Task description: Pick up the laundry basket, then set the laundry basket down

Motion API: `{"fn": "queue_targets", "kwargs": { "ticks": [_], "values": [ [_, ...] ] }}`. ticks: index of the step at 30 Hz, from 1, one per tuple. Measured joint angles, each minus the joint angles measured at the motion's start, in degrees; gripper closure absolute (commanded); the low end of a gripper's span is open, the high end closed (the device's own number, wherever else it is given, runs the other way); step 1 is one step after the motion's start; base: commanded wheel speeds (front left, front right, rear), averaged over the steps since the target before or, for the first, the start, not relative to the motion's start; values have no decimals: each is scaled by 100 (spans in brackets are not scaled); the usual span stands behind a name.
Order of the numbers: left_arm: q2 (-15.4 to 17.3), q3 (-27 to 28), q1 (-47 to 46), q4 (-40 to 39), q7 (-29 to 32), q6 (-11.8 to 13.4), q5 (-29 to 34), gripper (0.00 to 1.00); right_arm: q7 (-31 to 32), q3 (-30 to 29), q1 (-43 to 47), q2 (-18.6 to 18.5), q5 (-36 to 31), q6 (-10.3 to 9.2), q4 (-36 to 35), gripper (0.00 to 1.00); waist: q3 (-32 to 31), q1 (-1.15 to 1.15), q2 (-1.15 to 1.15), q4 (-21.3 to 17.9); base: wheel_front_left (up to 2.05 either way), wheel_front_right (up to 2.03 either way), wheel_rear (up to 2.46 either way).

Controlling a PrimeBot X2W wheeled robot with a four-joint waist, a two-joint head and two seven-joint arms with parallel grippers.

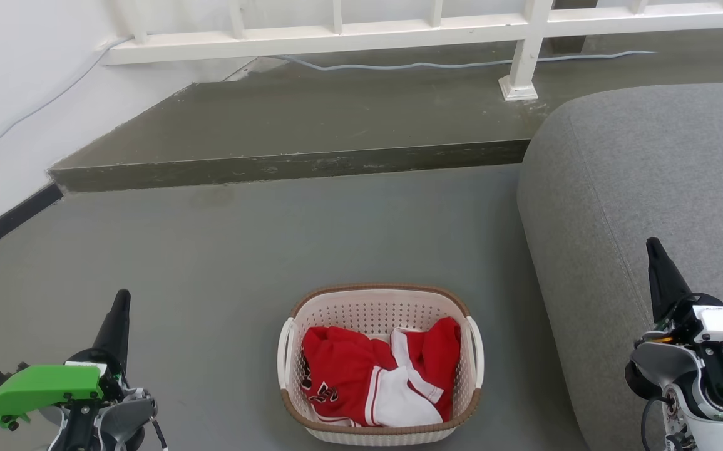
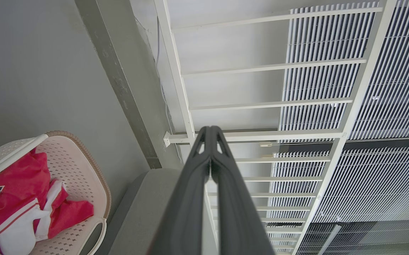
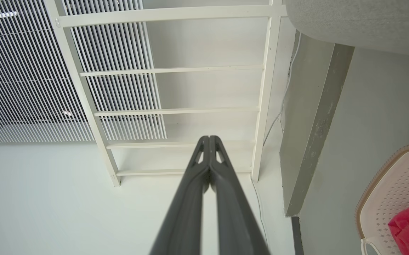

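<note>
Looking from the head view, you see the laundry basket (image 1: 377, 311) standing upright on the grey floor (image 1: 242, 250), just beside the grey sofa (image 1: 643, 188), with a red and white jersey (image 1: 342, 366) lying inside. It sits between your two arms, probably so that each side handle faces one gripper. The left gripper (image 1: 121, 299) and the right gripper (image 1: 654, 249) are both well apart from it. In the left wrist view, the fingers (image 2: 190, 198) are pressed together with nothing between them, and the basket shows at the lower left. In the right wrist view, the fingers (image 3: 186, 205) are also pressed together and empty, with the basket at the lower right. Such a scene fits a basket waiting for lifting, or one put down again.
</note>
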Motion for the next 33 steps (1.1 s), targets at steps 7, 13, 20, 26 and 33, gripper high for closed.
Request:
{"fn": "queue_targets", "kwargs": {
  "ticks": [7, 13, 20, 26, 33],
  "values": [
    [0, 1, 0, -1, 0, 0, 0, 100, 0, -2, 0, 0, 0, 0, -1, 100, 0, 0, 0, 0, 0, 0, 0],
    [0, 2, 0, -1, 0, 0, 0, 100, 0, -3, 0, 0, 0, 0, -1, 100, 0, 0, 0, 0, 0, 0, 0],
    [0, 3, 1, -2, 0, 0, 0, 100, 0, -4, 0, 1, 0, 0, -4, 100, 0, 0, 0, 0, 0, 0, 0],
    [0, 3, 1, -3, 1, 0, 0, 100, 0, -4, 1, 1, 0, 0, -8, 100, 0, 0, 0, 0, 0, 0, 0],
    [0, 4, 1, -4, 1, 0, 0, 100, 1, -5, 1, 2, 0, 0, -13, 100, 0, 0, 0, 0, 0, 0, 0]
  ]
}}
